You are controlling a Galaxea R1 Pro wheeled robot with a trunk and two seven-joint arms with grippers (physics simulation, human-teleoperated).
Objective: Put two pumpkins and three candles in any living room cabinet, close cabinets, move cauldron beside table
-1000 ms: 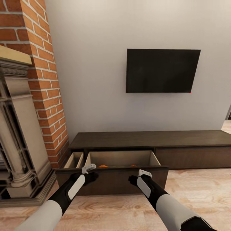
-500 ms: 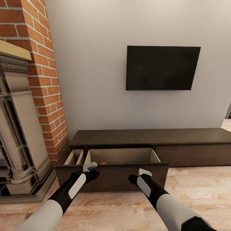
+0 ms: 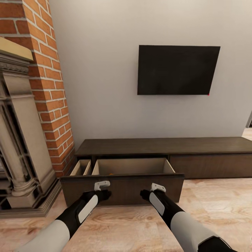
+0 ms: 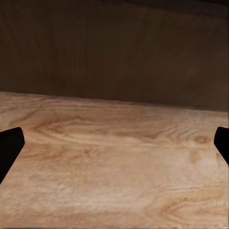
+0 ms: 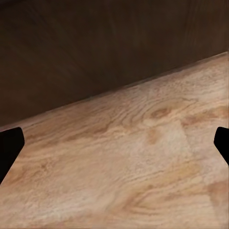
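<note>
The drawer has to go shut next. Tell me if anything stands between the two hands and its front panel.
Nothing visible does. The left hand and right hand sit low before the dark drawer front of the cabinet, with bare wood floor below. Both wrist views show the panel straight ahead, unobstructed.

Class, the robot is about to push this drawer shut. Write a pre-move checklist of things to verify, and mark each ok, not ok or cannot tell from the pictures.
1. Drawer of the cabinet closed: not ok, it stands pulled out.
2. Left claw facing the drawer front: ok.
3. Right claw facing the drawer front: ok.
4. Both claws empty: ok, fingers wide apart in the wrist views.
5. Pumpkins inside: cannot tell, only an orange speck shows over the drawer's edge.
6. Candles inside: cannot tell.
</note>
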